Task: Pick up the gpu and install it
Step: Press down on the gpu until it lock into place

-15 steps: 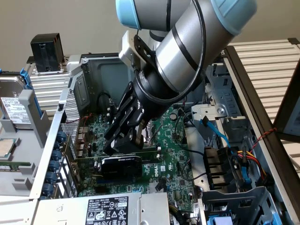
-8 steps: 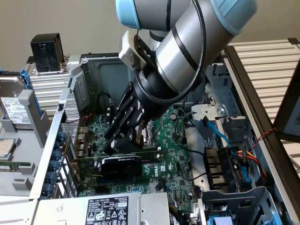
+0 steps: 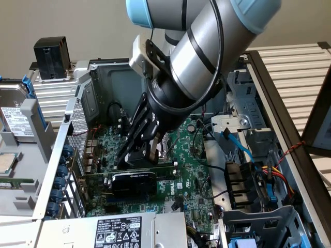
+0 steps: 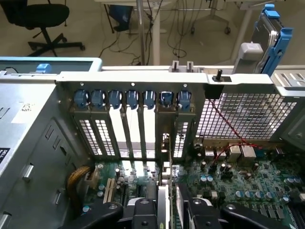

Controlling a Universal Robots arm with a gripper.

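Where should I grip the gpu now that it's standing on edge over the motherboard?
Take the gpu by its upper edge, coming straight down from above. It stands upright on the motherboard, so the top edge is the free part, and the fingers can straddle the thin board from both faces. The gripper sits right there in the exterior view.

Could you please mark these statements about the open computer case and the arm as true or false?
1. The gripper is down inside the open case, right above the gpu. True.
2. The gpu lies outside the case on a table. False: it stands on edge on the motherboard, inside the case.
3. In the wrist view, a row of blue clips runs along the top of the rear slot openings. True.
4. The power supply label is red. False: it is white with black print.
5. A red wire crosses the mesh panel in the wrist view. True.
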